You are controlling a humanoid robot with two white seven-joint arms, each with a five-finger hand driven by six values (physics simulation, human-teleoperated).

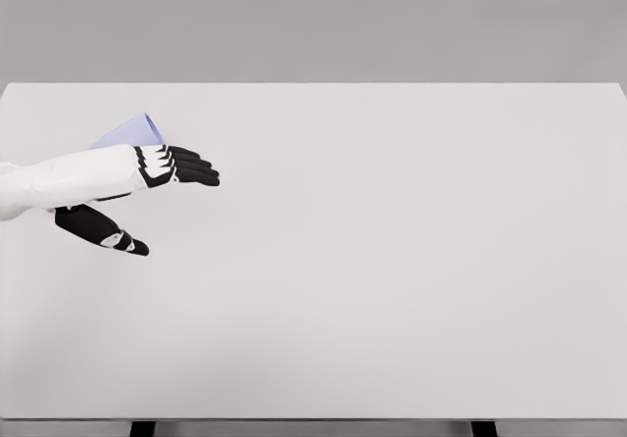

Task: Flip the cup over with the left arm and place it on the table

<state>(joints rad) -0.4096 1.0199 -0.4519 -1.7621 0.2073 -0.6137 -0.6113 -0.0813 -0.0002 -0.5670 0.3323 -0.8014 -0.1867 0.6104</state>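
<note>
At the left of the frame the left robot hand (147,197) reaches over the white surface (411,261), fingers (191,168) straight and spread, thumb (108,233) apart below, holding nothing. The pale blue cup (132,133) shows just behind the hand at the upper left, mostly hidden; I cannot tell whether it is touched or how it lies. By my judgement the grasp, flip and placing all remain. The right arm is out of view.
</note>
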